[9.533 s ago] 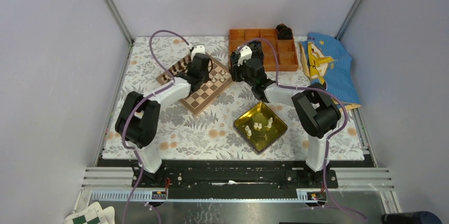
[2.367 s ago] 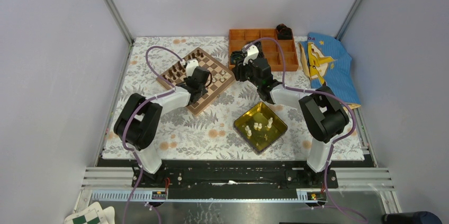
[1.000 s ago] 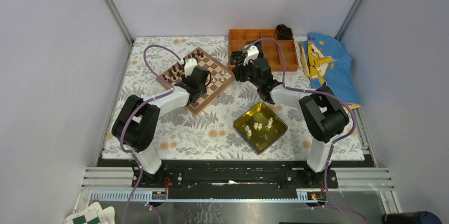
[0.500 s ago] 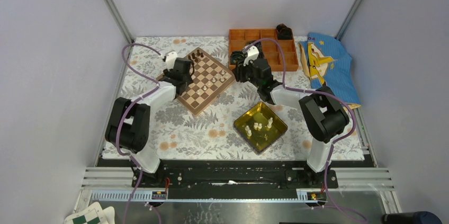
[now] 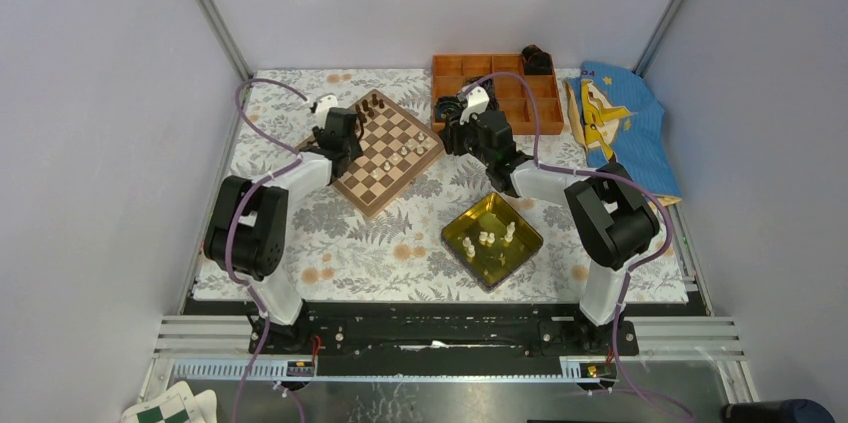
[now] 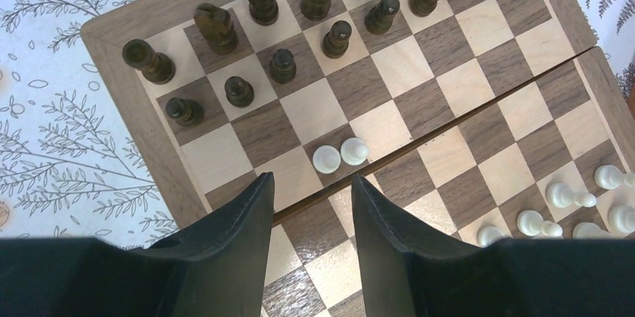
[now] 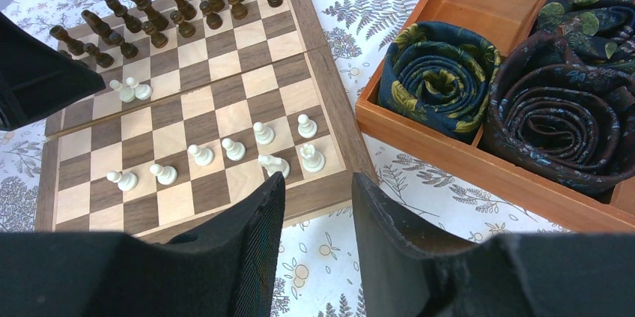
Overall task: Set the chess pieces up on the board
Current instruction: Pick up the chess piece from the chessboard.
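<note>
From above, the left end effector [image 5: 342, 135] has backed to the board's [image 5: 385, 178] left edge; its camera shows it released, two chess pieces [image 6: 341, 155] left mid-board, not home yet; right camera shows the right end effector [image 7: 316, 182] released, empty.

Bright, even light falls from above, and shadows beside the chess pieces [image 6: 327, 158] are short and soft. The glossy yellow tray [image 5: 495, 211] carries reflections. In the wrist views the board [image 7: 225, 118] is sharp, while the left fingers [image 6: 225, 257] and right fingers [image 7: 232, 264] look dark, featureless and slightly soft.
</note>
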`<state>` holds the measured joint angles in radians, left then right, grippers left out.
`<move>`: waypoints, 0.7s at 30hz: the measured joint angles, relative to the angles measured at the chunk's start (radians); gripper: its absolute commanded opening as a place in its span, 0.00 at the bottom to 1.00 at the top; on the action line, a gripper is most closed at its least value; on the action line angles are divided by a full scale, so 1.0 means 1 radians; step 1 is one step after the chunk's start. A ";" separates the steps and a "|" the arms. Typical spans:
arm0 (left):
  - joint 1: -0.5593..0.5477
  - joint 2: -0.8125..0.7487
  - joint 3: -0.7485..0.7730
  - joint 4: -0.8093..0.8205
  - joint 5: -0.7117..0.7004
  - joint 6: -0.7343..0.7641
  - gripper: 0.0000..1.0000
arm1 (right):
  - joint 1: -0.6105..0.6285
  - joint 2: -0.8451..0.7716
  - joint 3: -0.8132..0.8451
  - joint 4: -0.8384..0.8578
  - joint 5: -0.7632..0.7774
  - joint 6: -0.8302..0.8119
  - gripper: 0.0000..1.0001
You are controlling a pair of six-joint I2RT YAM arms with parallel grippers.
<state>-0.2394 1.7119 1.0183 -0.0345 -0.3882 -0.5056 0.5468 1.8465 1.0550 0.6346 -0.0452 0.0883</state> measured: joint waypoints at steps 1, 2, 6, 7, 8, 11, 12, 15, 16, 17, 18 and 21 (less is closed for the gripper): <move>0.000 0.003 0.000 0.009 0.005 0.008 0.49 | 0.000 0.000 0.000 0.000 0.000 0.000 0.45; 0.000 0.007 0.000 0.017 0.007 0.015 0.49 | 0.000 0.000 0.000 0.000 0.000 0.000 0.45; 0.002 0.022 0.000 0.037 0.016 0.035 0.49 | 0.000 0.000 0.000 0.000 0.000 0.000 0.46; 0.003 0.026 0.000 0.041 0.019 0.039 0.49 | 0.000 0.000 0.000 0.000 0.000 0.000 0.46; 0.004 0.030 0.000 0.044 0.023 0.044 0.49 | 0.000 0.000 0.000 0.000 0.000 0.000 0.46; 0.006 0.042 0.000 0.049 0.027 0.053 0.49 | 0.000 0.000 0.000 0.000 0.000 0.000 0.46; 0.007 0.046 0.000 0.051 0.030 0.055 0.49 | 0.000 0.000 0.000 0.000 0.000 0.000 0.46; 0.009 0.060 0.000 0.053 0.037 0.063 0.49 | 0.000 0.000 0.000 0.000 0.000 0.000 0.46; 0.011 0.063 0.000 0.053 0.040 0.064 0.49 | 0.000 0.000 0.000 0.000 0.000 0.000 0.46; 0.012 0.068 0.000 0.055 0.042 0.066 0.49 | 0.000 0.000 0.000 0.000 0.000 0.000 0.46; 0.014 0.071 0.000 0.057 0.044 0.068 0.48 | 0.000 0.000 0.000 0.000 0.000 0.000 0.46; 0.018 0.079 0.000 0.058 0.049 0.072 0.48 | 0.000 0.000 0.000 0.000 0.000 0.000 0.46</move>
<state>-0.2214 1.7905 1.0187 0.0235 -0.3389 -0.4339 0.5468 1.8465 1.0554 0.6342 -0.0448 0.0883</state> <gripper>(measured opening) 0.486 0.457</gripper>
